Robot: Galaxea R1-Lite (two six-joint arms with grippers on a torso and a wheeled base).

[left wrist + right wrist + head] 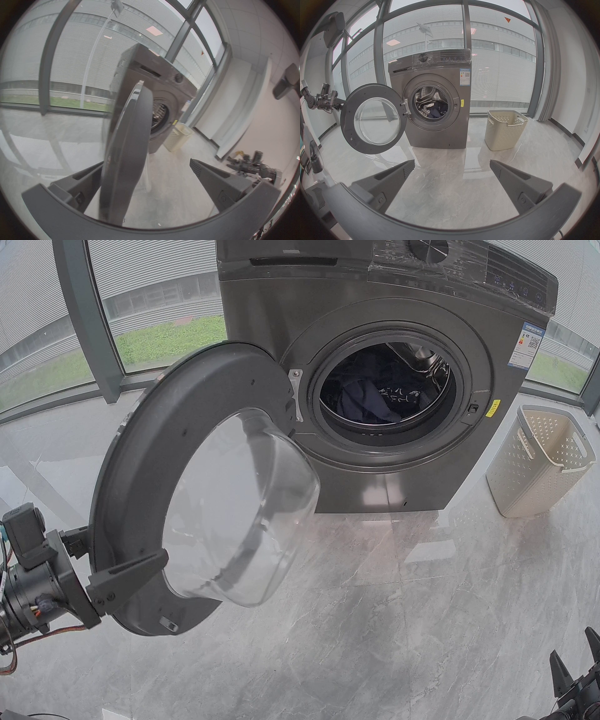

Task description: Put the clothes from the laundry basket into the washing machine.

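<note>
Washer: one (387, 490), dark grey, front-loading, standing on the floor (375, 640) before the windows.
Door: one (144, 446), round, swung fully open toward my left side, with one clear glass bowl (244, 509) bulging from its inner face.
Clothes: a dark blue heap (375, 396) lying low in the drum, with a piece bearing white marks on top; I cannot count the separate pieces.
Basket: one (531, 477), beige and perforated, upright on the floor just to the right of the washer, not touching it.
Left gripper: mine (147, 162), at the outer edge of the door. My jaws are wide, one finger (128, 577) lying across the rim's inner face and the other behind the door, so the rim stands between them. They are not closed on it.
Right gripper: mine (452, 161), low and well back from the washer, over bare floor. My jaws are wide, two fingers with nothing between them.
Dial: one (429, 247), on the top panel, which lies under clear film.
Labels: two on the washer's front. One blue-and-white label (528, 345) sits at the upper right corner; one small yellow sticker (493, 407) sits beside the latch. The print on both is too small for me to read.
Panel marks: a row of small blue symbols (512, 285) right of the dial, also too small to read.
</note>
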